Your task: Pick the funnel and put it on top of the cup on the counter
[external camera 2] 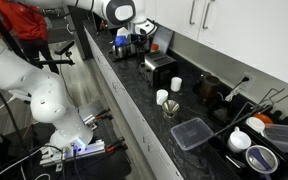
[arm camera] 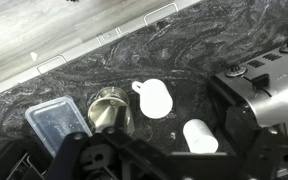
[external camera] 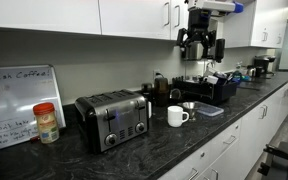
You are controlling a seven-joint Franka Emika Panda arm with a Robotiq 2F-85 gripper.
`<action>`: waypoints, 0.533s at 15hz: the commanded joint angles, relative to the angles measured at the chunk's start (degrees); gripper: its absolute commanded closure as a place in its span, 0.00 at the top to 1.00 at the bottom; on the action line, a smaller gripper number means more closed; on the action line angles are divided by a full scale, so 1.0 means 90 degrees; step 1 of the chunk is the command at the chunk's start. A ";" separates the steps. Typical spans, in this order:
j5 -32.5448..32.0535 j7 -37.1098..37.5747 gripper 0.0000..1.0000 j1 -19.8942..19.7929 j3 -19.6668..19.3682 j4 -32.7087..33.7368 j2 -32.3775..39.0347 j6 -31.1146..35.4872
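Observation:
The silvery funnel point(external camera: 189, 106) stands on the dark counter point(external camera: 134, 150) next to the white mug point(external camera: 177, 116), right of the toaster. Both show in an exterior view, funnel point(external camera 2: 171, 108) and mug point(external camera 2: 162, 97), and from above in the wrist view, funnel point(arm camera: 109, 110) and mug point(arm camera: 154, 97) with its handle toward the funnel. My gripper point(external camera: 201, 45) hangs high above them near the upper cabinets, open and empty. Its dark fingers frame the bottom of the wrist view point(arm camera: 169, 160).
A steel toaster point(external camera: 114, 118) stands beside the mug. A small white cylinder point(arm camera: 199, 137) lies between mug and toaster. A clear plastic lid point(arm camera: 56, 122) lies past the funnel. A red-lidded jar point(external camera: 46, 122) and a dish rack point(external camera: 206, 88) stand further off.

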 commanded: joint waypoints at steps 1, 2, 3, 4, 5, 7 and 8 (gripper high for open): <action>0.0104 -0.0142 1.00 -0.0300 -0.0343 -0.0310 0.0301 0.0643; 0.0140 -0.0122 1.00 -0.0383 -0.0466 -0.0372 0.0366 0.0761; 0.0164 -0.0114 1.00 -0.0455 -0.0570 -0.0457 0.0453 0.0924; 0.0190 -0.0102 1.00 -0.0534 -0.0677 -0.0510 0.0531 0.1023; 0.0214 -0.0094 1.00 -0.0602 -0.0774 -0.0551 0.0632 0.1123; 0.0251 -0.0099 1.00 -0.0719 -0.0945 -0.0637 0.0804 0.1286; 0.0251 -0.0096 1.00 -0.0766 -0.1008 -0.0681 0.0895 0.1381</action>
